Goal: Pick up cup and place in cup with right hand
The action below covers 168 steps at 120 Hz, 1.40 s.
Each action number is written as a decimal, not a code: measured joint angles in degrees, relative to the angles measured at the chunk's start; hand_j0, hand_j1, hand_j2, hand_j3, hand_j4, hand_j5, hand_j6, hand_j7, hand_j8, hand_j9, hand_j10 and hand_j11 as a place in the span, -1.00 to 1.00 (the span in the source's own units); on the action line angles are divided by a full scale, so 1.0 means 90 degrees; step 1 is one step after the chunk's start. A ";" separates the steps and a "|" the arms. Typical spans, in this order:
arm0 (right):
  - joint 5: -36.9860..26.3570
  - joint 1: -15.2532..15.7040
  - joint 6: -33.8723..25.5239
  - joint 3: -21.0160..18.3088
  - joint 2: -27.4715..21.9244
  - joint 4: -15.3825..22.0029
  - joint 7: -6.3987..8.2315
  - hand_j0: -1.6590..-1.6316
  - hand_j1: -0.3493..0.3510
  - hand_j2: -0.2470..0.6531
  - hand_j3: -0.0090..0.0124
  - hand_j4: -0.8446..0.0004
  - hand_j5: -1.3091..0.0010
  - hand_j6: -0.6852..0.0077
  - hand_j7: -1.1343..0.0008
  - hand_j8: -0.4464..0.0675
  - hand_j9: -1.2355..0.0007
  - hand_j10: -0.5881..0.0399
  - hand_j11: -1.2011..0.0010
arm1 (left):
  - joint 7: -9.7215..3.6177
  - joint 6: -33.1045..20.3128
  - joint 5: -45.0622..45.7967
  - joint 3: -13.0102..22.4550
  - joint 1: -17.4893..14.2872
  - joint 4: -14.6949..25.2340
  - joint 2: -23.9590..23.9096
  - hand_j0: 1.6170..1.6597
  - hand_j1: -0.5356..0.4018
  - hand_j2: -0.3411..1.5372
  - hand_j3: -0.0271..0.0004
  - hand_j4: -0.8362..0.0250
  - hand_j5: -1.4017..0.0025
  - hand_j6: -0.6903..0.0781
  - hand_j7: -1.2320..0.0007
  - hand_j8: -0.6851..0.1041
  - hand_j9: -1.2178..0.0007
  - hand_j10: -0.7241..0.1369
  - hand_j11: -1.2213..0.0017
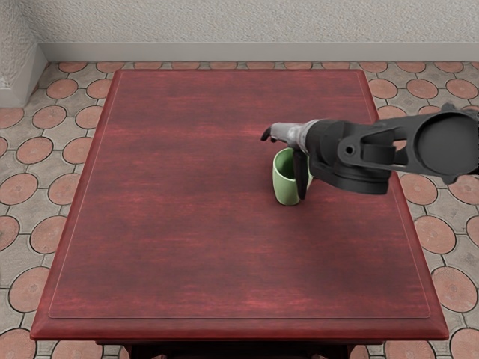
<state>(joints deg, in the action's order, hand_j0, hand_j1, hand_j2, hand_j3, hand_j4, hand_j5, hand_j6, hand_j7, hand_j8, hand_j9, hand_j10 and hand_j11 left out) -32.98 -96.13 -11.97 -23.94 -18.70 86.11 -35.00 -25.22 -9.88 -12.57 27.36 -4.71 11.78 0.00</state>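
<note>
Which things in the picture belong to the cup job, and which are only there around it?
For the job:
green cup, the only cup showing
right robot hand, at the cup

Only there:
dark red table
tiled floor
pale wall

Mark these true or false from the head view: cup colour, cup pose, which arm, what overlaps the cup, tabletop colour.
1. The cup is light green. True.
2. The cup is lying on its side. False: it is upright, mouth up, on the table.
3. The right arm comes in from the picture's right edge. True.
4. The left hand is at the cup. False: the right hand is there; the left is out of view.
5. Part of the right hand overlaps the cup in this view. True.
6. The tabletop is pale grey. False: it is dark red.
</note>
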 joint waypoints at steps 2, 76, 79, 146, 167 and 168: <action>-0.0001 0.0009 -0.0008 -0.0008 0.0017 -0.0023 0.0000 -0.93 -0.49 -0.52 -0.16 0.64 0.70 0.54 0.66 0.15 0.68 0.39 0.67 | 0.0000 0.0001 0.0000 0.0000 -0.0003 0.0000 0.0000 0.92 0.89 -0.64 0.97 0.94 1.00 0.80 1.00 0.74 1.00 0.68 1.00; -0.0003 0.0073 -0.0076 -0.0148 0.0104 -0.0146 -0.0002 -0.94 0.16 -0.46 -0.16 0.35 0.45 0.18 0.37 -0.33 0.42 0.00 0.40 | -0.0001 0.0000 -0.0001 -0.0001 -0.0004 0.0000 0.0000 0.92 0.89 -0.64 0.97 0.94 1.00 0.80 1.00 0.74 1.00 0.68 1.00; -0.0002 0.0071 -0.0082 -0.0147 0.0105 -0.0143 -0.0002 -0.93 0.18 -0.46 -0.16 0.34 0.44 0.16 0.36 -0.35 0.41 -0.02 0.39 | -0.0001 0.0000 0.0000 -0.0001 -0.0002 0.0000 0.0000 0.92 0.89 -0.64 0.97 0.94 1.00 0.80 1.00 0.74 1.00 0.68 1.00; 0.0008 0.0057 -0.0111 -0.0129 0.0062 -0.0082 0.0005 -0.71 0.35 -0.41 -0.18 0.02 0.12 0.27 0.01 -0.19 0.06 -0.34 0.03 | -0.0001 0.0000 -0.0002 -0.0002 -0.0002 0.0000 0.0000 0.92 0.89 -0.64 0.97 0.94 1.00 0.80 1.00 0.74 1.00 0.68 1.00; 0.0008 -0.0009 -0.0097 -0.0080 0.0032 -0.0051 0.0004 -0.63 0.30 -0.46 -0.19 -0.06 0.08 0.23 -0.05 -0.24 0.02 -0.34 -0.03 | -0.0001 0.0000 -0.0001 0.0004 0.0004 0.0000 0.0000 0.92 0.89 -0.64 0.97 0.94 1.00 0.80 1.00 0.74 1.00 0.68 1.00; 0.0008 -0.0013 -0.0095 -0.0079 0.0032 -0.0051 0.0004 -0.63 0.30 -0.46 -0.19 -0.06 0.08 0.23 -0.05 -0.24 0.01 -0.34 -0.03 | -0.0001 0.0001 0.0000 0.0004 0.0000 0.0000 0.0000 0.92 0.89 -0.64 0.97 0.94 1.00 0.80 1.00 0.74 1.00 0.68 1.00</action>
<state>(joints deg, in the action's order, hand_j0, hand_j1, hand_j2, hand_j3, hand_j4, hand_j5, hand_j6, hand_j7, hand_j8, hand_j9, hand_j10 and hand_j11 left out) -32.90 -96.25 -12.82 -24.65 -18.42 85.65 -34.96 -25.22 -9.87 -12.57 27.39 -4.71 11.78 0.00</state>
